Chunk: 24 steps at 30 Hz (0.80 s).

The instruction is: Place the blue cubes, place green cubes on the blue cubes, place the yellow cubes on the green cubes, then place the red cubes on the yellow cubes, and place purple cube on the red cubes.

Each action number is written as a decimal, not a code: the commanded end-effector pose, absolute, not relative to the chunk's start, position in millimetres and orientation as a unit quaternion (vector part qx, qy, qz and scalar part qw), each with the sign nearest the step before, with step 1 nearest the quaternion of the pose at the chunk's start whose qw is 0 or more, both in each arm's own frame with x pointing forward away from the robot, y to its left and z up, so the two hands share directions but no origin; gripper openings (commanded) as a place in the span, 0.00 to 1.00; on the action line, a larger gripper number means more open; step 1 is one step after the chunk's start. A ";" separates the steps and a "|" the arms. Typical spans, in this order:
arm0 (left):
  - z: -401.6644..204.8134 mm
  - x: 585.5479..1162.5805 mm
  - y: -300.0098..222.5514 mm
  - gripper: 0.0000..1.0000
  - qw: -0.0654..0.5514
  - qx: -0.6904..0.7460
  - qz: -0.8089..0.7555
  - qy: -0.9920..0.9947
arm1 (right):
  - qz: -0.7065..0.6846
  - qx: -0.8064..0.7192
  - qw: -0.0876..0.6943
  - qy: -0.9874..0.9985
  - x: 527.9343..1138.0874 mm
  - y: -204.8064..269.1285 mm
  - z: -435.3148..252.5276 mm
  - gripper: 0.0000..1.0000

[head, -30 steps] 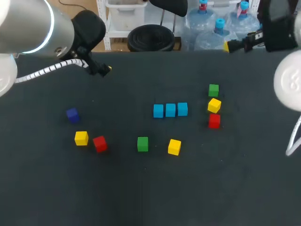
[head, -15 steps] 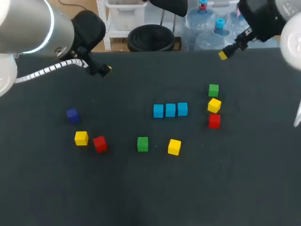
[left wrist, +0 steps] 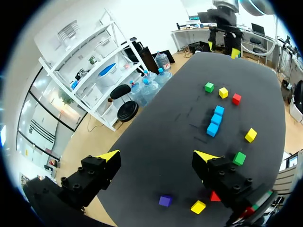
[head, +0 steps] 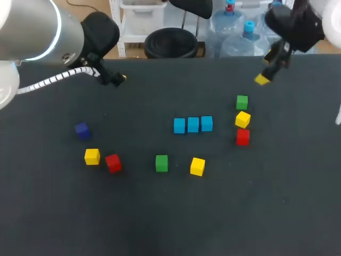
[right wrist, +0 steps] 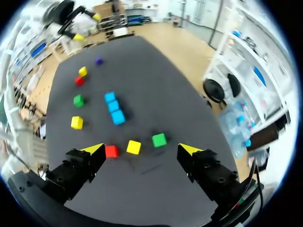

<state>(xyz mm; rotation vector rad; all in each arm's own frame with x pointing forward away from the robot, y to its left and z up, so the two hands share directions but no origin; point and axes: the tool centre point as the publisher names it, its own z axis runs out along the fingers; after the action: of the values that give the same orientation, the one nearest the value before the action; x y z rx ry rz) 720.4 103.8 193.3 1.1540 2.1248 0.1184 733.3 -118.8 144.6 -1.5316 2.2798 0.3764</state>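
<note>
Head view: the left claw hangs upper left over the dark surface, near its far edge. The right claw is upper right, just inside that same edge. The blue cubes sit in a tight row at centre. Just right of them is a column of green cube, yellow cube and red cube. The purple cube sits off at the left. Every cube lies well back from the near edge.

Left wrist view: this claw is spread wide and holds nothing, with the purple cube on the surface below the gap.

Right wrist view: this claw is spread too and also holds nothing. That green, yellow and red column lies on the surface under the gap, with the blue row farther ahead.
</note>
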 end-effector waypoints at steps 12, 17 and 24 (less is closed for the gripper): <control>193.2 720.2 103.1 1.00 0.352 0.445 0.047 0.822 | 0.080 -0.627 0.182 0.753 747.5 -103.8 110.6 1.00; 193.2 720.2 103.1 1.00 0.352 0.445 0.047 0.822 | 0.123 -0.567 0.185 0.793 756.3 -103.5 103.1 1.00; 193.2 720.2 103.1 1.00 0.352 0.445 0.047 0.822 | 0.073 -0.583 0.163 0.793 762.7 -112.9 78.9 1.00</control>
<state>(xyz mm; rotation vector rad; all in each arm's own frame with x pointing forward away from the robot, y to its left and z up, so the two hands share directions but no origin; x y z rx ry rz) 720.4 103.7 193.2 1.1544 2.1249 0.1185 758.6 -118.3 85.5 -1.6467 2.2539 0.2438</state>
